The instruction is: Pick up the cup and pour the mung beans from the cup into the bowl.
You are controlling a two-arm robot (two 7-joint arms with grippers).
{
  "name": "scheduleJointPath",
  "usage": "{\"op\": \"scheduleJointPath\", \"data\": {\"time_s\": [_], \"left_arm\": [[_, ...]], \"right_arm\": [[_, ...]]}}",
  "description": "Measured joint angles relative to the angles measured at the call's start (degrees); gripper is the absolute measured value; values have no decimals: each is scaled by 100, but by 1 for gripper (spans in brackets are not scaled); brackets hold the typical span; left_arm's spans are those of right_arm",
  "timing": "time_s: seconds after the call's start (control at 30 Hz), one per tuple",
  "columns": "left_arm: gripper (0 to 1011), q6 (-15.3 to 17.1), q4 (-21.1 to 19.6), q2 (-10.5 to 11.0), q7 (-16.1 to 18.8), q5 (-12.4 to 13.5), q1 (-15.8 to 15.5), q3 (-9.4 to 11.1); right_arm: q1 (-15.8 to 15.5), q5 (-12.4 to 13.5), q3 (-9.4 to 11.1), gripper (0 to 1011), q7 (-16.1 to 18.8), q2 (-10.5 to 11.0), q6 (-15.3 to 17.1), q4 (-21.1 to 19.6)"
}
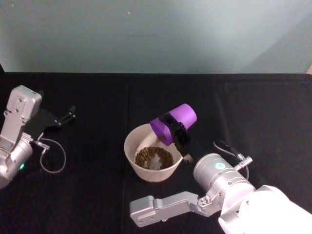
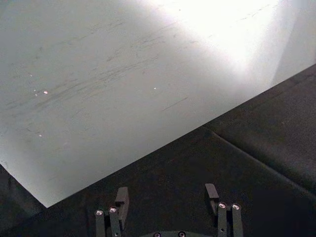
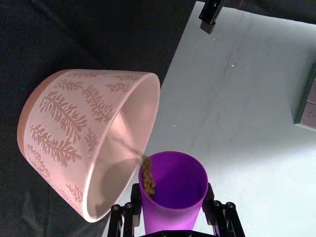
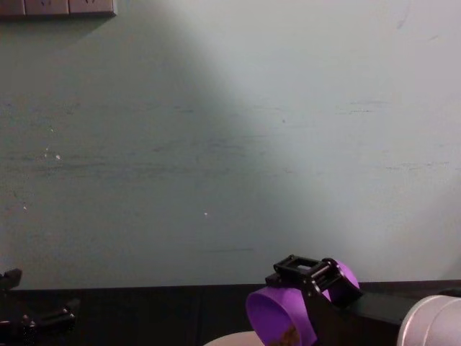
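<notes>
Cup (image 1: 185, 116): purple, smooth, handleless, narrower at the base. It is tipped on its side above the right rim of the bowl (image 1: 130, 139), mouth slanting down toward the bowl.
Right gripper (image 1: 176, 130): black fingers clamped across the cup's middle, one on each side.
Beans (image 1: 146, 157): brownish-green heap on the bowl's floor. The right wrist view has a few at the cup's lower lip.
Bowl: pale pinkish, with a leaf pattern on its outer wall. It stands upright at the middle of the black table (image 1: 97, 97).
Room: bare cloth lies left, right and behind the bowl. The table's far edge meets a pale wall (image 1: 156, 34).
Left gripper (image 1: 66, 117): fingers spread, empty, low over the table's left side and well apart from the bowl. A cable (image 1: 53, 158) loops beside that arm.
</notes>
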Motion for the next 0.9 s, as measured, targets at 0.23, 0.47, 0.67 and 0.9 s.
{"op": "scheduleJointPath", "data": {"time_s": [0.23,0.47,0.67,0.9], "left_arm": [[1000,0,0,0,0,0,0,0],[1000,0,0,0,0,0,0,0],[1000,0,0,0,0,0,0,0],[1000,0,0,0,0,0,0,0]], "right_arm": [[86,-457,-177,729,109,24,82,17],[126,-840,-340,729,231,28,118,6],[154,-1147,-476,729,359,45,119,-8],[230,-1669,-676,729,566,104,107,-41]]}}
